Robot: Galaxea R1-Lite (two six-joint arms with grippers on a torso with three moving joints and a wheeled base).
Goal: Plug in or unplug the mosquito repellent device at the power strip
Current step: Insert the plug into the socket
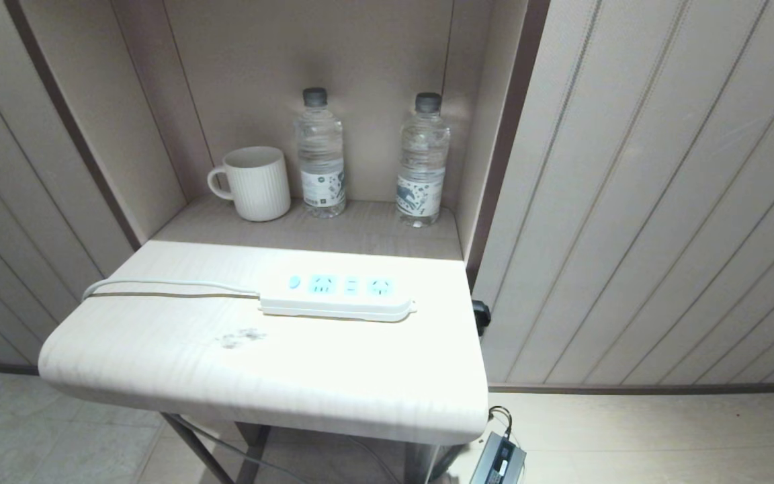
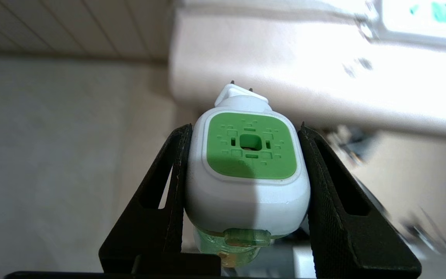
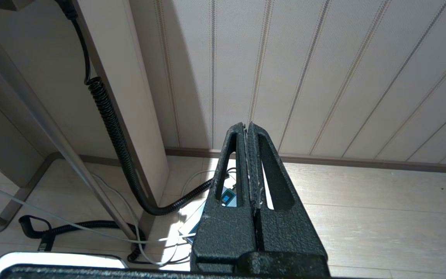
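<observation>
Your left gripper pinches the mosquito repellent device, prongs leading, below the table edge, with the power strip lying lengthwise up beyond it, while the right gripper hangs pressed together near the floor.

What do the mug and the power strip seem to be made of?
The mug looks like matte ceramic: opaque off-white, thick wall, fine vertical ribs, no gloss, though stoneware or plastic cannot be excluded. The strip looks like smooth moulded plastic: a glossy white shell with rounded edges and pale blue socket faces.
</observation>
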